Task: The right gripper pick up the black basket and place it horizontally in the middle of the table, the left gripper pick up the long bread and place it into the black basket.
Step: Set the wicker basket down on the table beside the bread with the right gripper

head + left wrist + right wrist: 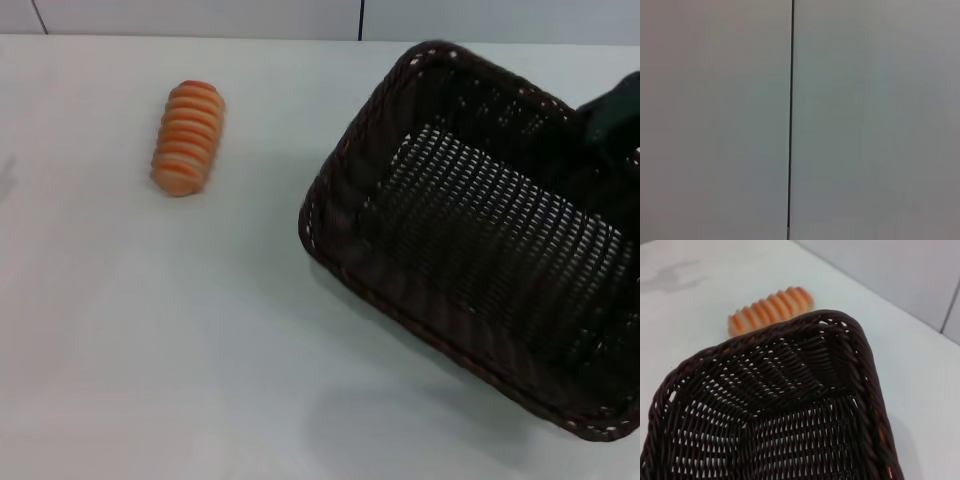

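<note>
Overall, one black basket (480,240) tilted at right side of white bench (200,360), dark right gripper (615,120) at its far rim, finger state unclear. One long bread (187,137) far-left, well apart. No readable writing.

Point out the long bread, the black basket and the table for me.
long bread (187,138), head view, middle of its ridged top.
black basket (400,75), head view, far braided rim corner.
table (150,340), head view, bare near surface.

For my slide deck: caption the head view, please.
Black basket tilted above the white table, right gripper at its far edge; long bread lies apart.
</note>
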Robot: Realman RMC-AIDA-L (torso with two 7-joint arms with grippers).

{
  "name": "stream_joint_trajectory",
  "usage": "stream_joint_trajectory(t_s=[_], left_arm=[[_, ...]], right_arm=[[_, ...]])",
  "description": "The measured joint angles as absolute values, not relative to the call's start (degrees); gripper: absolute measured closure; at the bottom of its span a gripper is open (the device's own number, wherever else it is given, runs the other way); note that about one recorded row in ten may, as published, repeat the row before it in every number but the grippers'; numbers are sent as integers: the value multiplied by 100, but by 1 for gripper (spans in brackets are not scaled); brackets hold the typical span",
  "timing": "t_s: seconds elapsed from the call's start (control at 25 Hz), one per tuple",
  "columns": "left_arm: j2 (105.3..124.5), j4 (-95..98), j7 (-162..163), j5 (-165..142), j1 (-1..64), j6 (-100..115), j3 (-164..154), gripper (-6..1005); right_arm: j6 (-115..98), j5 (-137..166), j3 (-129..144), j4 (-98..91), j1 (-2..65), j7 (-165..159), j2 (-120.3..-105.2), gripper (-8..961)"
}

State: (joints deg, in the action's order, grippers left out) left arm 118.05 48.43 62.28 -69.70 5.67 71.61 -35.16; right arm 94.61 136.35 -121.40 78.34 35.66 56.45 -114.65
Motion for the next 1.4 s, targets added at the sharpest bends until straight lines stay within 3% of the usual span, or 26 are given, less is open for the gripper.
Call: stream_joint_trajectory(t_s=[0.16, 0.6, 1.08, 1.4], left_arm=[[11797, 4843, 6221, -6974, 574, 7161, -3522, 183], [11816, 4911, 6258, -7199, 707, 7008, -3591, 184], [11825, 4904, 6251, -7211, 850, 6762, -3739, 184], [11822, 4913, 6198, -7282, 871, 6732, -3744, 185]], right_arm=[[9488, 13818, -12110, 7425, 3887, 5922, -11360, 807], [9081, 14807, -11703, 6261, 5031, 6925, -11356, 808], [8279, 14648, -10982, 5643, 5936, 7505, -11593, 812], [8161, 14518, -10794, 5538, 5951, 7354, -11740, 804]])
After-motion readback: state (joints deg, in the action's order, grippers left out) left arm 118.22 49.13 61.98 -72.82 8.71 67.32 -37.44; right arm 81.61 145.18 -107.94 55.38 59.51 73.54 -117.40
